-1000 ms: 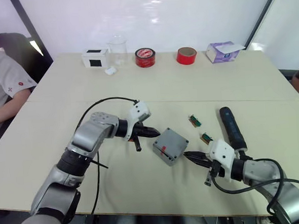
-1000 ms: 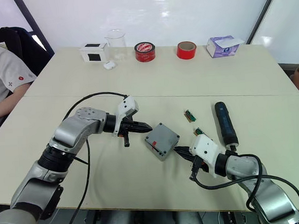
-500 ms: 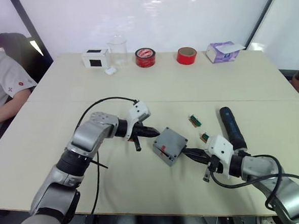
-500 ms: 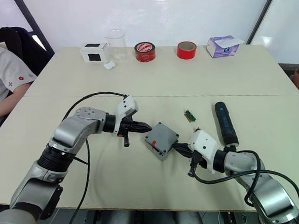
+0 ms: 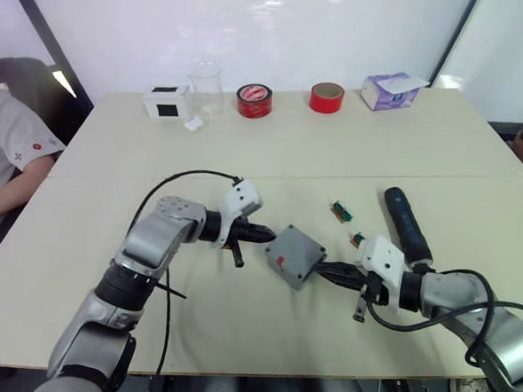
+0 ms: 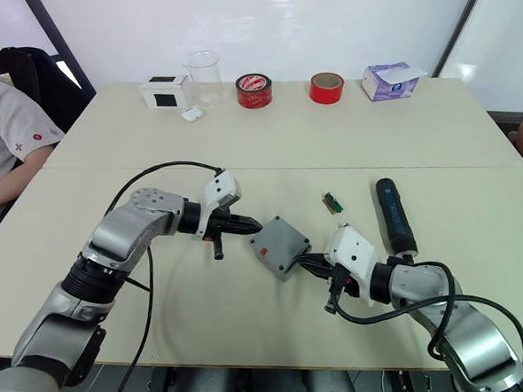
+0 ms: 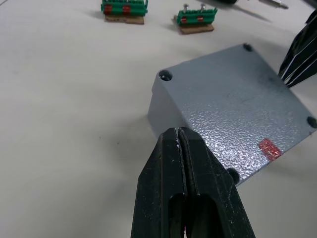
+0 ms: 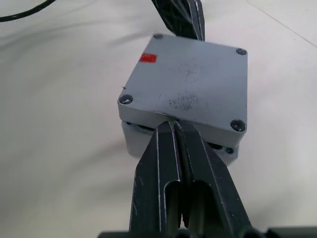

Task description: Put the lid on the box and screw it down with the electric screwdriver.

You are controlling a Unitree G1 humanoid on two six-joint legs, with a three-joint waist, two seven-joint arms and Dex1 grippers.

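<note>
Overhead, a matte beige table (image 5: 347,146) lay before a white wall. Mid-table, the pebbled grey lid (image 8: 190,87) sat skewed on its box (image 8: 136,141); left gripper (image 7: 179,141) at nine o'clock and right gripper (image 8: 174,130) at four o'clock, each clamped empty.

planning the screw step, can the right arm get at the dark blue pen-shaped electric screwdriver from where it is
Probably yes: the dark blue pen-shaped electric screwdriver lies bare on the table just beside the right end effector, which is shut and empty, tips at the grey lid.

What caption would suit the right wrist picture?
Shut right gripper nudges the red-marked grey lid, sitting slightly askew on the box.
</note>
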